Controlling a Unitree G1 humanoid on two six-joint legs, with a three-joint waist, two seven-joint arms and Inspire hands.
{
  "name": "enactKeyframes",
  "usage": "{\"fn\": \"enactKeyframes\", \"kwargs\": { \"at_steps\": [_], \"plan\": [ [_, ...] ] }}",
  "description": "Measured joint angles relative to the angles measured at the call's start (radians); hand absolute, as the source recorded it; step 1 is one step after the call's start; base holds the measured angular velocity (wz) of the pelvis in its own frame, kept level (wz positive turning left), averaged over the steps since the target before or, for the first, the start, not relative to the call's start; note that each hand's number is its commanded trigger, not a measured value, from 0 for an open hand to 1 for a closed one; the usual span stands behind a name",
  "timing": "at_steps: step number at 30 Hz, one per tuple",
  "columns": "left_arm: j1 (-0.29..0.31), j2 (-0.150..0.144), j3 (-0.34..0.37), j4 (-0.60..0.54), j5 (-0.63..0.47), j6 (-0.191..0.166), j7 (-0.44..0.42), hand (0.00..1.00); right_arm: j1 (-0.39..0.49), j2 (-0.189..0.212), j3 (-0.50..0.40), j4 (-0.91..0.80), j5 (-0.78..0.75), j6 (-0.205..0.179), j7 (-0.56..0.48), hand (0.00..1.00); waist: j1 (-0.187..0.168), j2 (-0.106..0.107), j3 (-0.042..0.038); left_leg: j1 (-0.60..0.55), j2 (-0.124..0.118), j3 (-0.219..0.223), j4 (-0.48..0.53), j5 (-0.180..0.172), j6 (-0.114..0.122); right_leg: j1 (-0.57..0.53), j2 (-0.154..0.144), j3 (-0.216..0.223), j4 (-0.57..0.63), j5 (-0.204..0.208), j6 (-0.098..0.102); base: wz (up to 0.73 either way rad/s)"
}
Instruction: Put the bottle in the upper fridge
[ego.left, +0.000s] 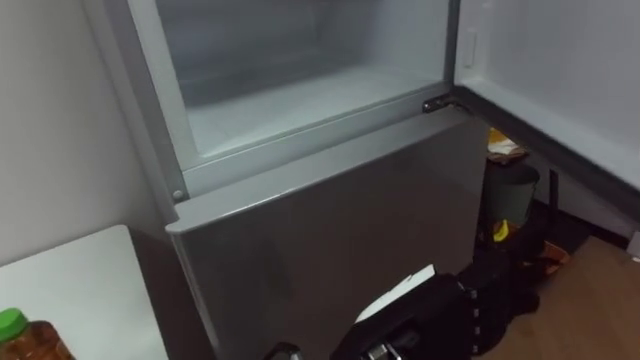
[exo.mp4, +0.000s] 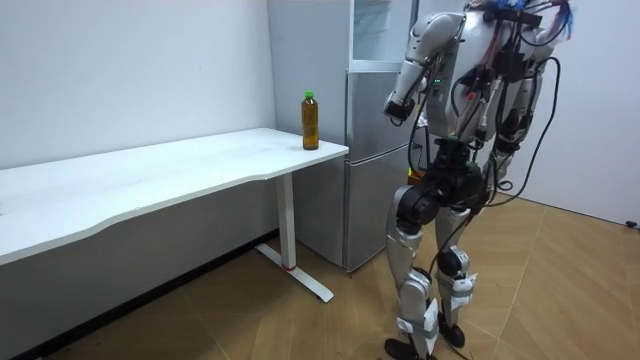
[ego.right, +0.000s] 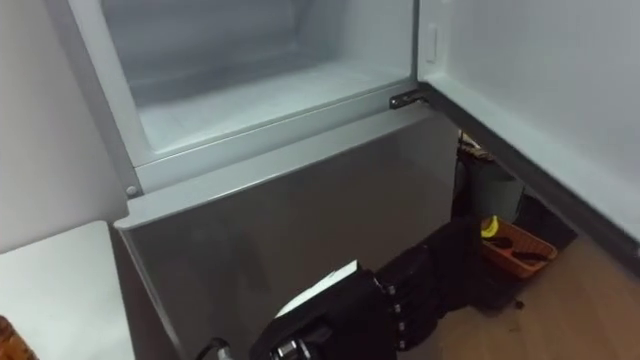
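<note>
A clear plastic bottle (exo.mp4: 310, 120) of amber-brown drink with a green cap stands upright at the corner of the white desk (exo.mp4: 180, 170). It is just beside the tall silver-grey fridge (ego.left: 330, 230), whose upper compartment (ego.left: 300, 100) is open. The robot faces the fridge, its dark left robot hand (ego.right: 335, 312) low before it and well apart from the bottle. I cannot tell whether its fingers are apart or curled.

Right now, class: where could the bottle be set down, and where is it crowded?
Free: the upper fridge shelf, bare between its walls, door open. The table is bare beyond the bottle at its fridge-side corner. Crowded: floor clutter right of the fridge.
</note>
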Motion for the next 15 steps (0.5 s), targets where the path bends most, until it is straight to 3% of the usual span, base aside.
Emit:
{"fn": "enactKeyframes", "kwargs": {
  "at_steps": [3,15],
  "plan": [
    [-0.013,0.000,0.000,0.013,0.002,0.001,0.006,0.00,0.007,-0.004,0.001,-0.002,0.012,0.000,0.000,0.00,-0.002,0.000,0.0001,0.008,0.007,0.018,0.000,-0.006,-0.009,0.001,0.006,0.002,0.000,-0.003,-0.004,-0.17],
    [-0.050,-0.005,0.000,0.018,0.004,0.002,0.060,0.00,0.009,-0.023,0.011,0.000,0.002,0.005,-0.008,0.00,-0.006,-0.003,0.0023,0.014,0.010,0.021,-0.001,-0.009,-0.015,0.005,0.007,-0.002,0.001,-0.015,-0.007,-0.01]
  ]
}}
